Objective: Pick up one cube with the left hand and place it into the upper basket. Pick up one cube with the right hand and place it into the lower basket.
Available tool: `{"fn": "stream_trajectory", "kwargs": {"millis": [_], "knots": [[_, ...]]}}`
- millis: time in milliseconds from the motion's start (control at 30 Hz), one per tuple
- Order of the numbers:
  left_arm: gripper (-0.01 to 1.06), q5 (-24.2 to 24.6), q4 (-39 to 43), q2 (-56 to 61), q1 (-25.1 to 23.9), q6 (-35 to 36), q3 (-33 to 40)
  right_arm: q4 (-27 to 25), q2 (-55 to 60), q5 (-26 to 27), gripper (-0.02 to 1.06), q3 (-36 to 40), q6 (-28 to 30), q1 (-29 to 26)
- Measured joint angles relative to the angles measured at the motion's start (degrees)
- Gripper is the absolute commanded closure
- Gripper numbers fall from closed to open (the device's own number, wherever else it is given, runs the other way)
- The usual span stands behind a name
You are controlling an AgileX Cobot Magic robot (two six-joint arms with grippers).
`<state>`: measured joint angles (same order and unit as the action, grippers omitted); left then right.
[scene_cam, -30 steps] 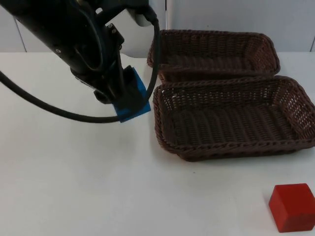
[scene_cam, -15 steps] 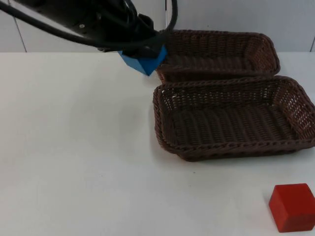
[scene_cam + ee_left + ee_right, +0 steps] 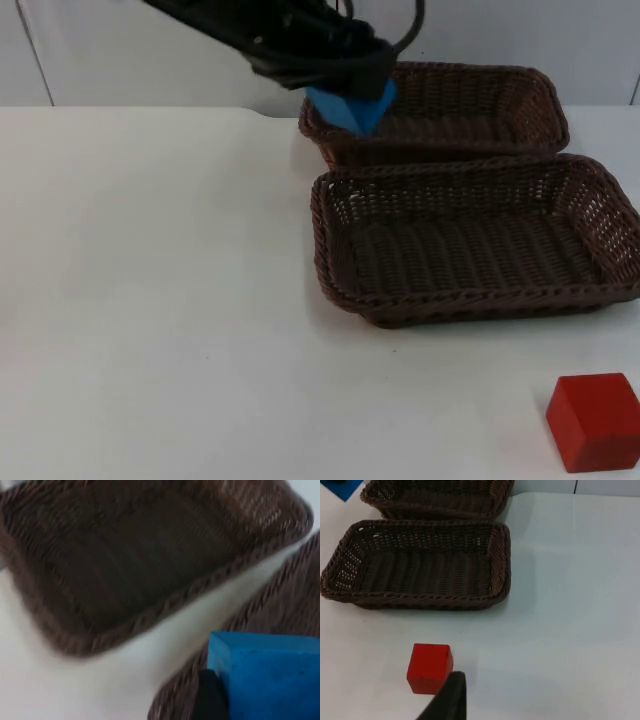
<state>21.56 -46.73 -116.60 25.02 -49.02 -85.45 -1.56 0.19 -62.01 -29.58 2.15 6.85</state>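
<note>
Top view gives me the left hand (image 3: 352, 92) clamped on the blue cube (image 3: 352, 105), held tilted over the near-left corner of the upper basket (image 3: 545, 100). I read no labels or writing anywhere. Both baskets are dark brown woven wicker, rectangular with rounded corners; the lower basket (image 3: 480, 300) sits just in front of the upper one, rims almost touching. Left wrist view shows the cube's flat matte face (image 3: 270, 675) above the braided rim (image 3: 125, 625). On the white surface (image 3: 150, 300), the red cube (image 3: 430, 668) lies apart from the lower basket (image 3: 420, 600). Right arm waits; its fingertip (image 3: 451, 700) stands beside the red cube, and I cannot tell its state.
</note>
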Motion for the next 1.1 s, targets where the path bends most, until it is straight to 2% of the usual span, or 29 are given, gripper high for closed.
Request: {"fn": "stream_trajectory", "kwargs": {"millis": [133,167,200,333,367,500,667,933,1033,1067,1100], "knots": [[1.05,1.2,-3.3,-8.4,0.0,0.0,-11.9,0.0,0.0,0.0,-0.01,0.0,0.0,0.0],[1.05,1.2,-3.3,-8.4,0.0,0.0,-11.9,0.0,0.0,0.0,-0.01,0.0,0.0,0.0],[1.05,1.8,-4.8,-11.6,0.0,0.0,-18.1,0.0,0.0,0.0,-0.01,0.0,0.0,0.0],[1.05,3.2,-6.3,-22.1,0.0,0.1,-32.4,0.0,0.0,0.0,-0.01,0.0,0.0,0.0],[1.05,3.2,-6.3,-22.1,0.0,0.1,-32.4,0.0,0.0,0.0,-0.01,0.0,0.0,0.0],[1.05,3.4,-6.5,-31.4,0.0,1.3,-43.4,0.0,0.0,0.0,-0.01,0.0,0.0,0.0],[1.05,2.7,-6.5,-37.6,0.0,1.9,-50.7,0.0,0.0,0.0,-0.01,0.0,0.0,0.0],[1.05,1.4,-5.5,-40.9,0.0,1.9,-51.7,0.0,0.0,0.0,-0.01,0.0,0.0,0.0],[0.91,1.4,-4.2,-41.0,0.0,1.9,-51.7,0.0,0.0,0.0,-0.01,0.0,-0.1,0.0],[0.91,1.4,-3.4,-41.0,0.0,2.1,-51.7,0.0,0.0,0.0,-0.01,0.0,-0.1,0.0],[0.84,1.4,-2.7,-41.0,0.0,2.3,-51.8,0.0,0.0,0.0,-0.01,0.0,-0.1,0.0]]}}
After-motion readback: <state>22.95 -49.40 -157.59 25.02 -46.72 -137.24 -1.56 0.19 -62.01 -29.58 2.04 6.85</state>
